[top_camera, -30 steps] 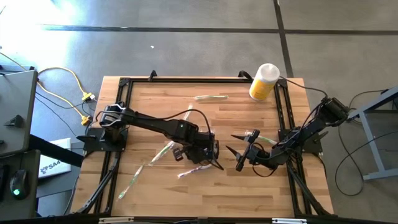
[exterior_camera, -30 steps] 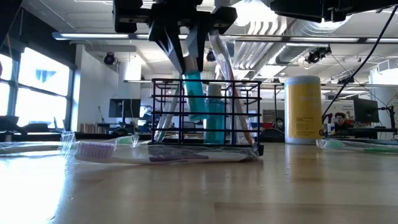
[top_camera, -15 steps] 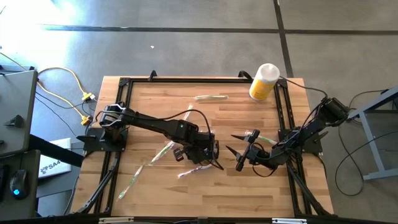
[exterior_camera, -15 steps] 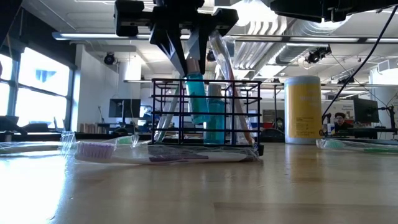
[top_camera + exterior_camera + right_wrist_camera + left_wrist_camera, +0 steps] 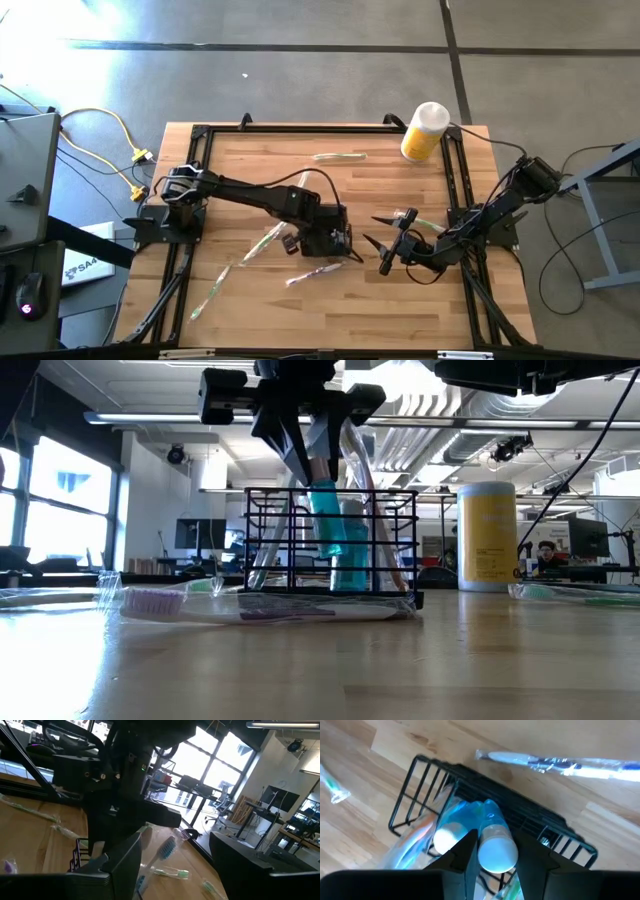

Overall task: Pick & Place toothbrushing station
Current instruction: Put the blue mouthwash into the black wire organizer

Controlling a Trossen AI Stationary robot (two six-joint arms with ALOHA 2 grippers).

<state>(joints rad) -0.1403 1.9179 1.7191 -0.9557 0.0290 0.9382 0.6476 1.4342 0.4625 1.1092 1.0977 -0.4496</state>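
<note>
The wooden table [image 5: 330,195] stands on a grey concrete floor [image 5: 300,70] crossed by dark seam lines. Left of the table, yellow cables [image 5: 115,150] trail across the floor towards a dark case [image 5: 25,180]. Beyond the table's far edge, the low view shows a tall window [image 5: 60,490] admitting daylight, a white pillar [image 5: 215,510], ceiling ducts [image 5: 450,435], and desks with monitors [image 5: 590,540].

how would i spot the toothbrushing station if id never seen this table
Start at the wooden table and look near its middle, under the end of the left arm. The toothbrushing station is the black wire basket holding blue tubes, unlike the flat wrapped toothbrushes and yellow bottle nearby.
</note>
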